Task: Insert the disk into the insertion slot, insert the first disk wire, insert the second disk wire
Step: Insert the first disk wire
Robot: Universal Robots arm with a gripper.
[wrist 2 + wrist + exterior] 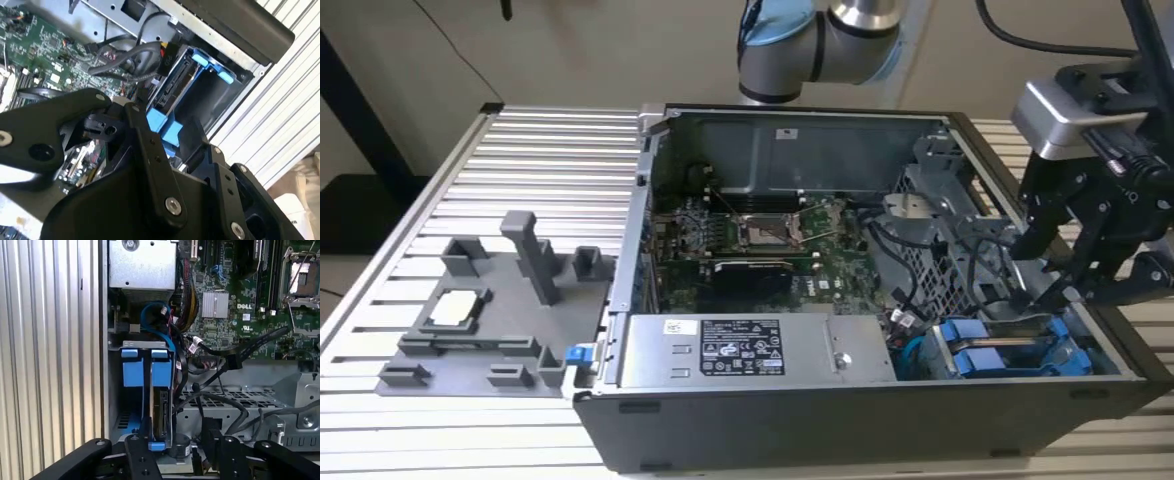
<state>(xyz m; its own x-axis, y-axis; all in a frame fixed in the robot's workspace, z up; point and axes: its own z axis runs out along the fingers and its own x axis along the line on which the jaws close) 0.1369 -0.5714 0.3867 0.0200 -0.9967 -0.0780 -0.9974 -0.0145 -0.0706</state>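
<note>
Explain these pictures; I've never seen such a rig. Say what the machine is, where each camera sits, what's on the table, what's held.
A robot arm works over an open computer case on a ribbed metal table. The exterior view shows the scene from off the arm; both wrist views come from cameras on the arm, looking past its black gripper into the case. On the exterior view's left lies a grey parts holder. Inside, the disk in its blue frame stands in the insertion slot, with black cables beside it. The gripper hangs over it; it grips nothing.
</note>
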